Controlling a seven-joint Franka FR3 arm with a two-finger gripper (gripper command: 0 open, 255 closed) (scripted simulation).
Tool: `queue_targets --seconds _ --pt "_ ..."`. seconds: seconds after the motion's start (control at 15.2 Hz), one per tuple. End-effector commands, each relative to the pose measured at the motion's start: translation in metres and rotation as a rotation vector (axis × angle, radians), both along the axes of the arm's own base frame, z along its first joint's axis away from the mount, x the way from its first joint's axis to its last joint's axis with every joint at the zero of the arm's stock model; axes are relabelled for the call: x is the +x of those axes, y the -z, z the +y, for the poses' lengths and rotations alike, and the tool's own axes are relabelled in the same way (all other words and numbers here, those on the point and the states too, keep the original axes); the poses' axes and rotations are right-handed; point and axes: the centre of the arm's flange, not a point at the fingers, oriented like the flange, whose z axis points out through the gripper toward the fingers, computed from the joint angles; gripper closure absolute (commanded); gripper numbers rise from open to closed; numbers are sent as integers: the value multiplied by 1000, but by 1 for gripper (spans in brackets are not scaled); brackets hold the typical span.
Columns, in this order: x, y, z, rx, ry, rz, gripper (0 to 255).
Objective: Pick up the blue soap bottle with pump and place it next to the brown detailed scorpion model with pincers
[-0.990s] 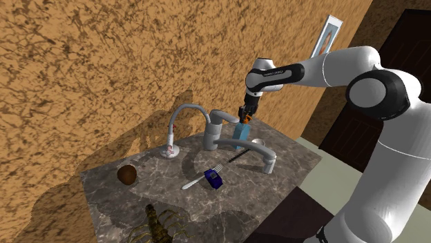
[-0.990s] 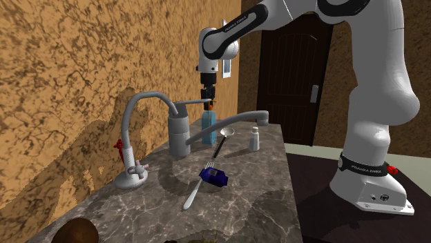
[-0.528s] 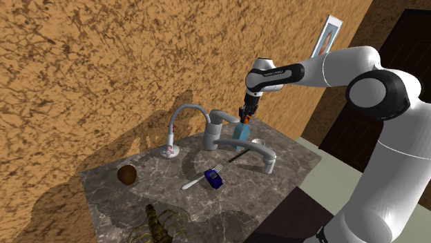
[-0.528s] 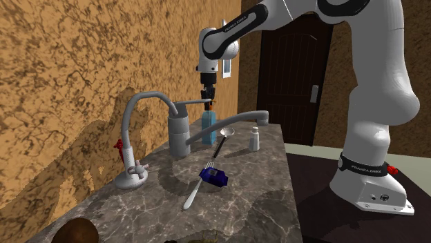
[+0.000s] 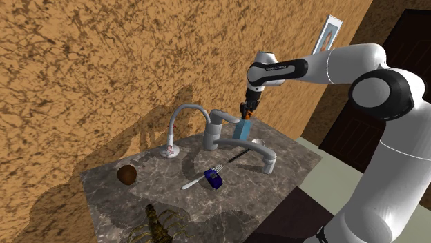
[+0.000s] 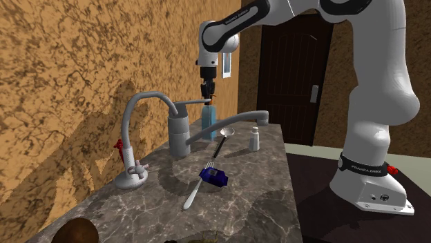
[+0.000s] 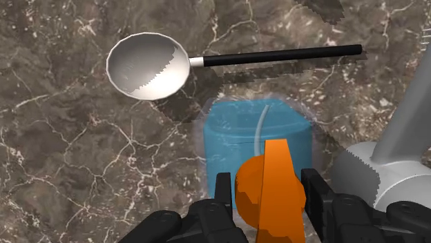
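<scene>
The blue translucent soap bottle (image 5: 242, 129) (image 6: 209, 114) with an orange pump (image 7: 271, 188) hangs a little above the marble counter (image 5: 290, 162), by the far corner near the grey tap. My gripper (image 5: 247, 110) (image 6: 208, 93) (image 7: 269, 197) comes down from above and is shut on the pump head, one black finger on each side. The brown scorpion model (image 5: 159, 224) lies at the counter's near end, at the shoulder view's bottom edge, far from the bottle.
A grey mixer tap (image 5: 216, 128) and a curved spout (image 5: 183, 114) stand along the wall. A ladle (image 7: 148, 65) lies beside the bottle. A fork, a dark blue object, a brown ball (image 5: 126, 175) and a small white bottle (image 6: 255, 138) lie on the counter.
The gripper has risen with the soap bottle, which now hangs off the counter instead of standing on it. Nothing else has moved.
</scene>
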Motion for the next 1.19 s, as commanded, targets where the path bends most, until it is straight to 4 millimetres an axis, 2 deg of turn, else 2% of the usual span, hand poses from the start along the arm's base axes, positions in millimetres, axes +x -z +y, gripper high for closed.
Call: queue_targets --seconds 0.0,1.12 --pt "-1 -10 0 0 0 0 255" --pt "-1 -100 0 0 0 0 255"
